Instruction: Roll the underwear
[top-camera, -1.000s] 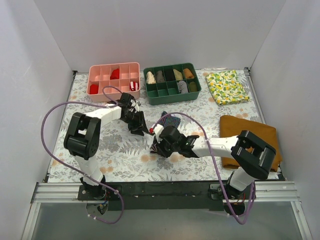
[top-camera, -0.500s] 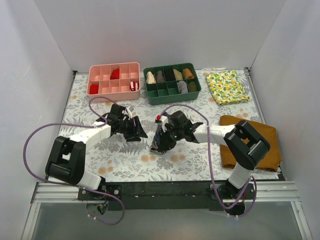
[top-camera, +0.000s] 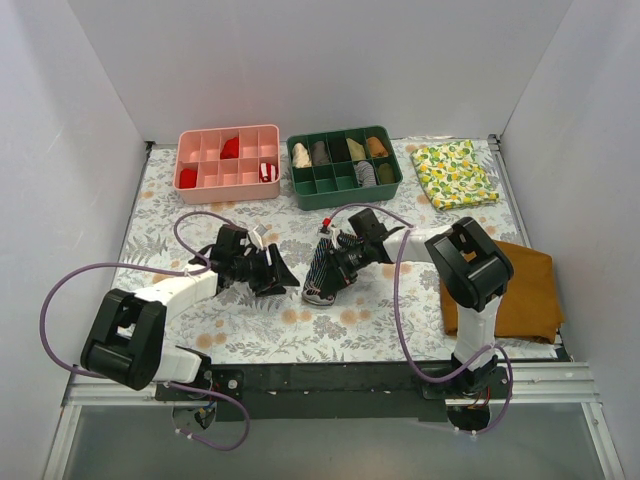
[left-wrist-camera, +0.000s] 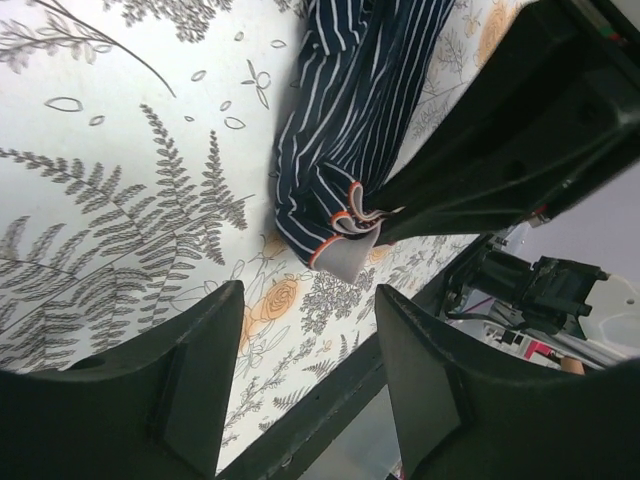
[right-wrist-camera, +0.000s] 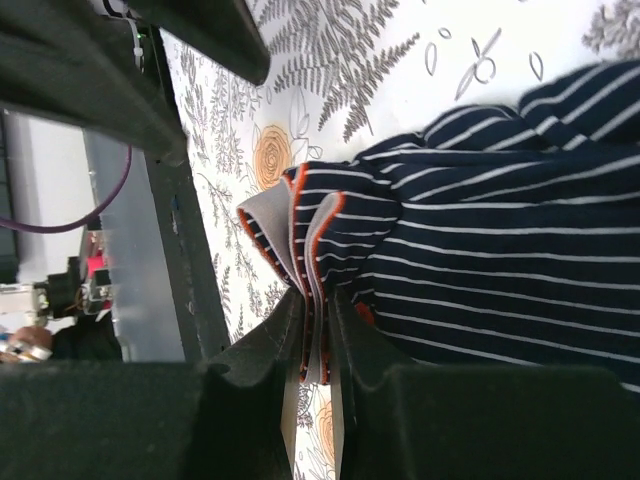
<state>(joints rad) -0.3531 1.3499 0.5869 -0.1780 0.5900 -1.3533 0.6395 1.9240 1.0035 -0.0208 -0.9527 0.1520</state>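
The underwear (top-camera: 322, 272) is a bunched, dark navy striped bundle lying on the floral table cover near the middle. My right gripper (top-camera: 337, 262) comes at it from the right and is shut on the folded grey, orange-edged waistband (right-wrist-camera: 312, 250). The striped cloth (right-wrist-camera: 500, 260) spreads beyond the right gripper (right-wrist-camera: 318, 310). My left gripper (top-camera: 283, 271) is just left of the bundle, open and apart from it. In the left wrist view the underwear (left-wrist-camera: 360, 110) lies ahead of the left gripper (left-wrist-camera: 310, 300), and nothing sits between its fingers.
A pink divided tray (top-camera: 228, 160) and a green divided tray (top-camera: 343, 165) with rolled items stand at the back. A lemon-print cloth (top-camera: 455, 172) lies back right, and a mustard-brown cloth (top-camera: 520, 290) lies at the right under the right arm. The black front rail (top-camera: 330, 385) runs along the near edge.
The left arm has swung down toward the near left and its jaws have opened wider. The right arm has folded back, turning the gripped bundle so that it stretches from back to front.
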